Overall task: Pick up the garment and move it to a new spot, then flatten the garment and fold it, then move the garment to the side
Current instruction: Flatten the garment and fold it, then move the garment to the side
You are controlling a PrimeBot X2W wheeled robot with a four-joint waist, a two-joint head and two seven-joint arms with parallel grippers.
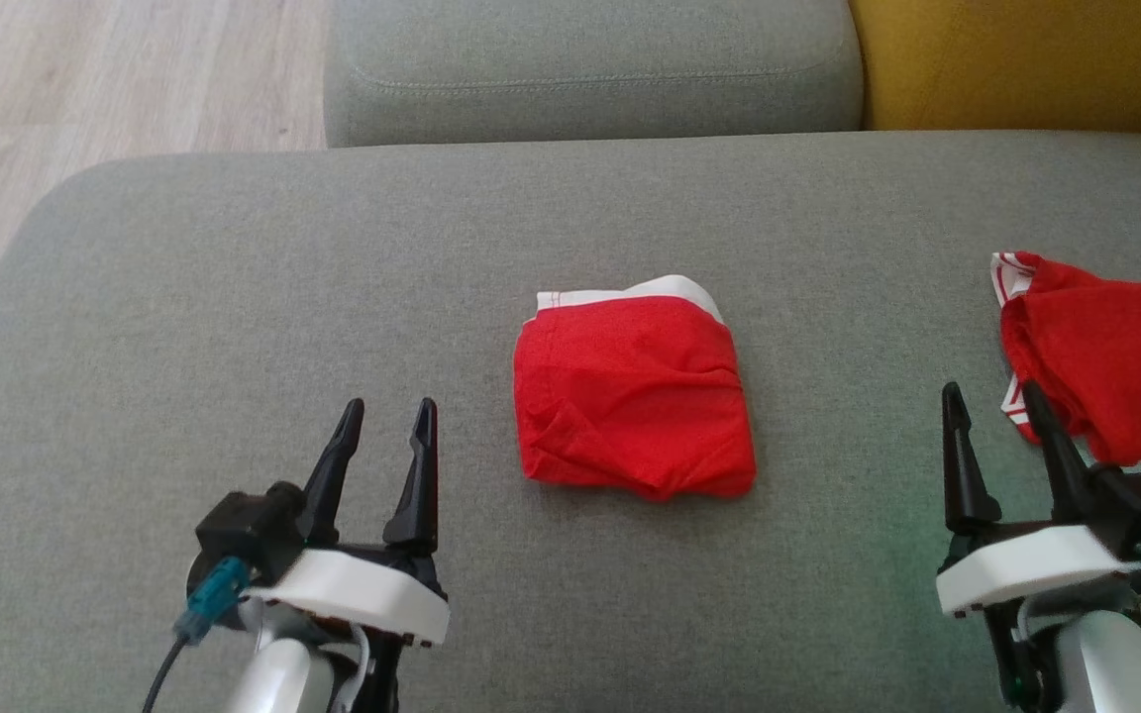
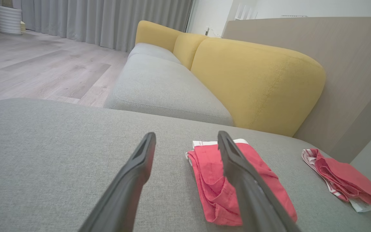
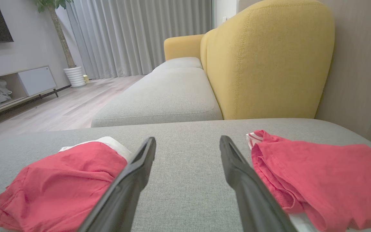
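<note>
A red garment point(image 1: 630, 396) with a white waistband lies folded into a compact rectangle in the middle of the grey cushion point(image 1: 234, 297). It also shows in the left wrist view point(image 2: 208, 174) and the right wrist view point(image 3: 60, 180). My left gripper point(image 1: 390, 406) hovers open to its left, a little nearer to me, with nothing between its fingers point(image 2: 140, 167). My right gripper point(image 1: 989, 389) stands open well to the right of it, its fingers point(image 3: 134, 174) empty. A second red garment point(image 1: 1115, 366) with a striped white band lies folded by the right gripper's far finger.
Beyond the cushion sits another grey seat cushion point(image 1: 590, 69), with a yellow backrest point(image 1: 1026, 59) at the far right. Wooden floor point(image 1: 85, 99) shows past the cushion's rounded left edge. Bare grey fabric surrounds the folded piece on all sides.
</note>
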